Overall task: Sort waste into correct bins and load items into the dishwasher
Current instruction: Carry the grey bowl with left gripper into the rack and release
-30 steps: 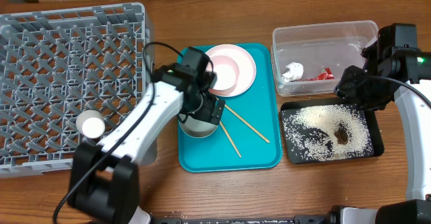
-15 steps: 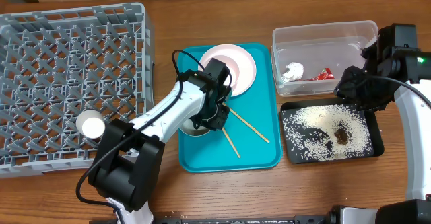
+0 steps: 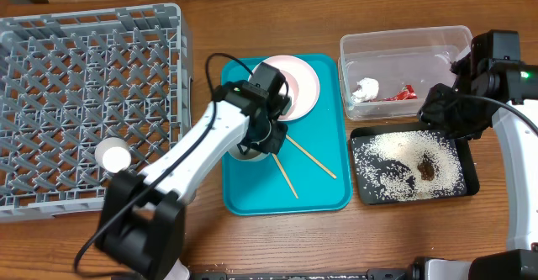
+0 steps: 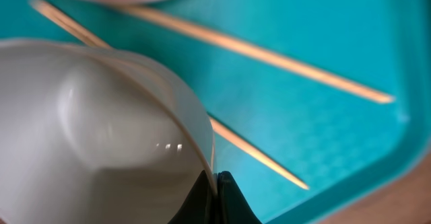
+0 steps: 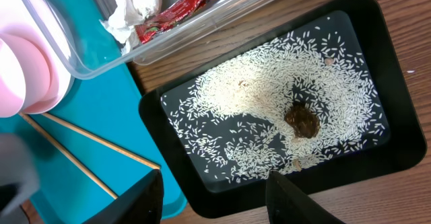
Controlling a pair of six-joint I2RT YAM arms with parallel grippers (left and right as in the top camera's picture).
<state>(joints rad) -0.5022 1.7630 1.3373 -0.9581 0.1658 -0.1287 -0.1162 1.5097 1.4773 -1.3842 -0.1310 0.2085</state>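
Observation:
My left gripper (image 4: 217, 187) is shut on the right rim of the grey bowl (image 4: 101, 136), which is held above the teal tray (image 3: 319, 192) and is mostly hidden under the arm in the overhead view. Two chopsticks (image 3: 308, 155) lie beside it. The pink bowl (image 3: 284, 85) rests in the white plate (image 3: 309, 95). A white cup (image 3: 112, 155) stands in the grey dish rack (image 3: 84, 78). The clear tub (image 3: 403, 40) holds the napkin (image 3: 366, 88) and the red wrapper (image 3: 403, 93). Rice and a brown bit (image 5: 302, 122) lie in the black tray (image 5: 384, 150). My right gripper (image 5: 219, 198) hangs open over that tray's far edge.
The rack fills the left of the wooden table (image 3: 252, 238). The teal tray lies in the middle, with the tub and black tray close on its right. The right arm (image 3: 458, 103) hangs between the tub and the black tray.
The left gripper went from open to shut on the grey bowl's rim after shifting right over the bowl. The right arm has not moved.

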